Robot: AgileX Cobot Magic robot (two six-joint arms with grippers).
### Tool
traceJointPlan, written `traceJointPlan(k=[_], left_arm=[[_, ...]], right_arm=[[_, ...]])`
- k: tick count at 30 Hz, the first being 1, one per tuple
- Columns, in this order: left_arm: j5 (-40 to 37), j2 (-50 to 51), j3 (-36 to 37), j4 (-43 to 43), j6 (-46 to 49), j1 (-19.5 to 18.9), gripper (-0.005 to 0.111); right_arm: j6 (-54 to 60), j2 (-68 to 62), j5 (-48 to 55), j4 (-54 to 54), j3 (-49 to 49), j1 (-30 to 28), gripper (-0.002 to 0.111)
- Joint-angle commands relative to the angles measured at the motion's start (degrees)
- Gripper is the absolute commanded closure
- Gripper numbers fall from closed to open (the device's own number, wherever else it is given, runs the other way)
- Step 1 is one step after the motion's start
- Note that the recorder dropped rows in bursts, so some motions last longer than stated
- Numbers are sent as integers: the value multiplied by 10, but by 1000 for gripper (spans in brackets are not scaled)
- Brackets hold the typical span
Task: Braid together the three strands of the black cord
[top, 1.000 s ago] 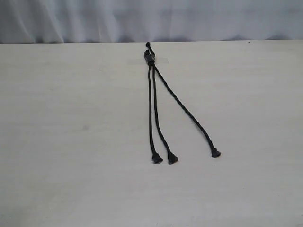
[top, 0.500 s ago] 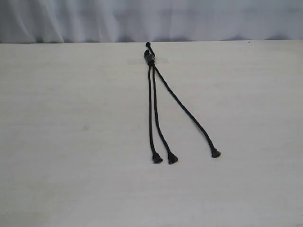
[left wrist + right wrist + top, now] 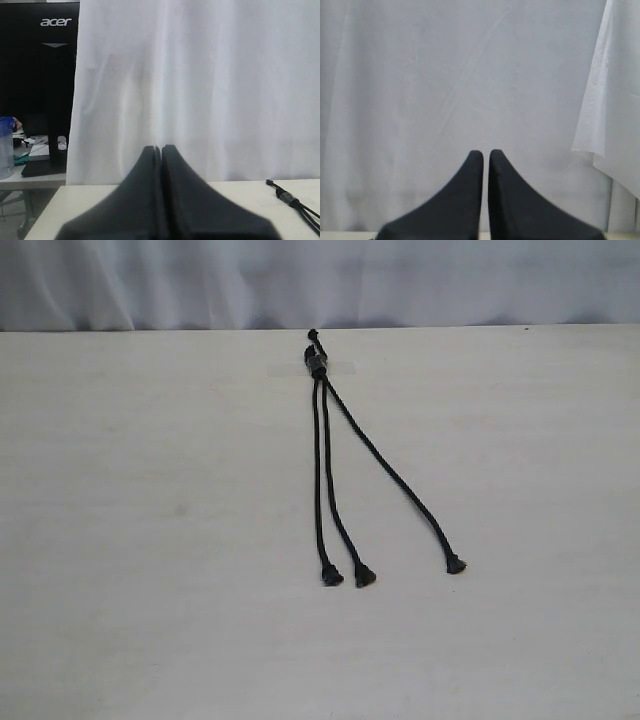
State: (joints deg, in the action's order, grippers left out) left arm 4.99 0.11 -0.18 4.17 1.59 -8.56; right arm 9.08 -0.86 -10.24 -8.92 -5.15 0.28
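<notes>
The black cord (image 3: 316, 360) lies on the pale table (image 3: 150, 540), its knotted end (image 3: 317, 358) with grey band and clear tape at the far middle. The three strands fan toward the front, unbraided: left strand (image 3: 318, 480), middle strand (image 3: 337, 500), right strand (image 3: 390, 470), each ending in a flared tip. Neither gripper shows in the exterior view. In the left wrist view my left gripper (image 3: 161, 149) is shut and empty, with the cord's knotted end (image 3: 285, 195) off to one side. My right gripper (image 3: 485, 154) is shut with a hairline gap, holding nothing.
A white curtain (image 3: 320, 280) hangs behind the table's far edge. Beyond the curtain's edge the left wrist view shows a black Acer monitor (image 3: 40, 75) and a desk with a clear jar (image 3: 6, 147).
</notes>
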Motion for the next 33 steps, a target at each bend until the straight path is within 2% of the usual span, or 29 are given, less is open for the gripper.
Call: traceJointPlan(k=[1, 7, 10, 14, 18, 20, 23, 27, 33], left_arm=[[-63, 38, -41, 7, -3, 3, 107], [-252, 255, -193, -8, -3, 3, 107], [-317, 377, -248, -20, -3, 3, 107], [-319, 511, -271, 2, -3, 3, 107], [-325, 579, -272, 31, -3, 3, 107], [-330, 599, -277, 43, -3, 3, 107], [-377, 623, -310, 49, -3, 3, 107], [-451, 654, -375, 28, -3, 22, 107], [-491, 681, -412, -7, -28, 105, 107]], right_arm=[[6, -81, 98, -13, -59, -1, 104], [6, -292, 309, -13, -208, -1, 104], [6, -397, 392, -68, -274, -1, 104], [7, -517, 392, -143, -323, -1, 104], [10, -617, 354, -210, -325, -1, 104], [61, -658, 373, -241, -335, 0, 104], [101, -722, 407, -246, -366, 35, 104], [103, -813, 414, -222, -417, 127, 104], [5, -938, 458, -84, -519, 240, 104]])
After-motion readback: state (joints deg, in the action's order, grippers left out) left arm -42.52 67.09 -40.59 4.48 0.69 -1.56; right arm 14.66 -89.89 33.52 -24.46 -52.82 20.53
